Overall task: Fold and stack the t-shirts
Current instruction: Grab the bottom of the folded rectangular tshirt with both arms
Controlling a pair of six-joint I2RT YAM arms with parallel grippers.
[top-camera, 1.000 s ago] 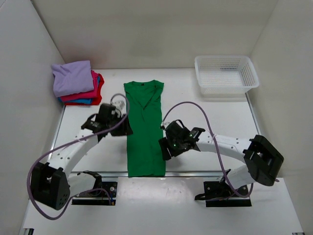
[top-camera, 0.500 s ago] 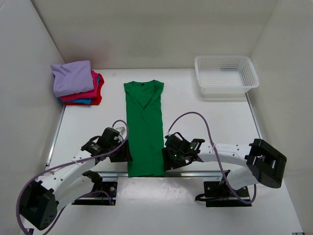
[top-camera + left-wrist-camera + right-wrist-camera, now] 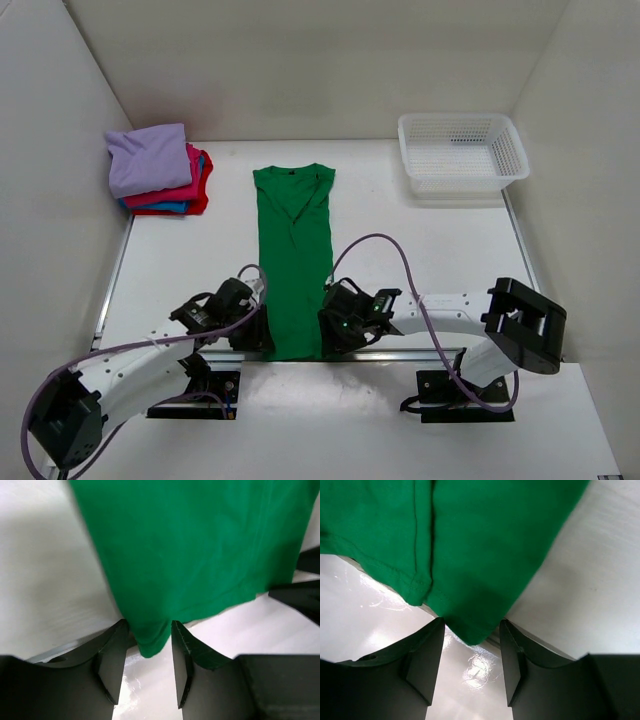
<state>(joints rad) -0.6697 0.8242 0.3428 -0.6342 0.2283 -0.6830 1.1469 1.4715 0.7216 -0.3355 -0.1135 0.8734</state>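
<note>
Left hand (image 3: 147, 630): low at the near-left corner of the green t-shirt (image 3: 293, 250), fingers parted to either side of the hem corner. Cloth lies between them and is not pinched; the hand is released.

Right hand (image 3: 471, 630): the same at the near-right corner, released, with the hem corner between its parted fingers.

The green t-shirt lies flat on the tabletop (image 3: 420, 240) as a long narrow strip between the two hands. Its collar is at the far end and its hem at the near edge.

The folded t-shirts (image 3: 158, 170) are stacked at far left, lavender on top. A white mesh basket (image 3: 462, 152) stands at far right, well apart.
</note>
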